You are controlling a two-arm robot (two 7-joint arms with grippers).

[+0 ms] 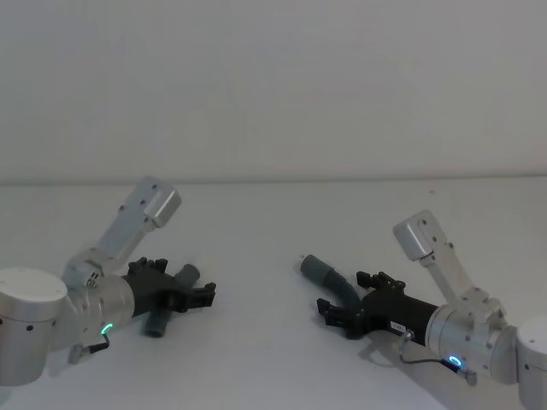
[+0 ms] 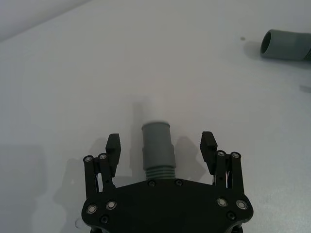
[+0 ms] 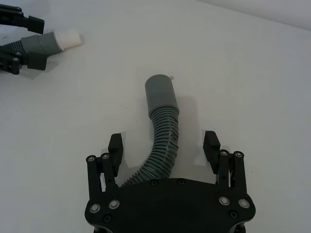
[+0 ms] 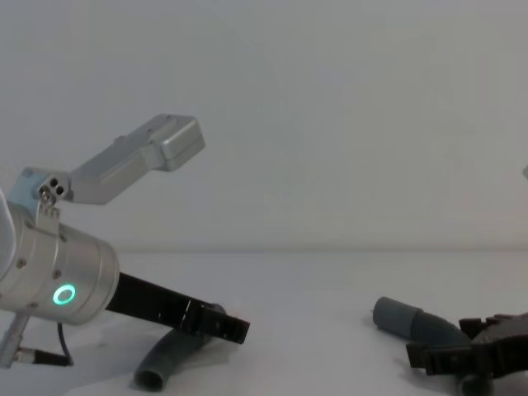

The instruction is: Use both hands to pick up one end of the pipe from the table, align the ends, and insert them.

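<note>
Two pieces of the pipe lie on the white table (image 1: 256, 350). The shorter piece (image 1: 169, 301) rests under my left gripper (image 1: 190, 289). Its grey cuff (image 2: 157, 143) sticks out between the open fingers (image 2: 112, 147), which stand apart from it. My right gripper (image 1: 349, 301) is open over the longer piece (image 1: 329, 275). Its ribbed body (image 3: 163, 145) runs between the fingers (image 3: 212, 144) and its wide cuff (image 3: 161, 94) points away. The shorter piece's pale narrow tip (image 3: 68, 39) shows far off. From the chest, the left gripper (image 4: 224, 327) and right gripper (image 4: 445, 356) are low over the shorter piece (image 4: 169, 359) and longer piece (image 4: 408, 320).
A pale grey wall (image 1: 273, 85) rises behind the table. Bare white surface lies between the two pipe pieces and beyond them. The longer piece's open cuff (image 2: 284, 44) shows far off in the left wrist view.
</note>
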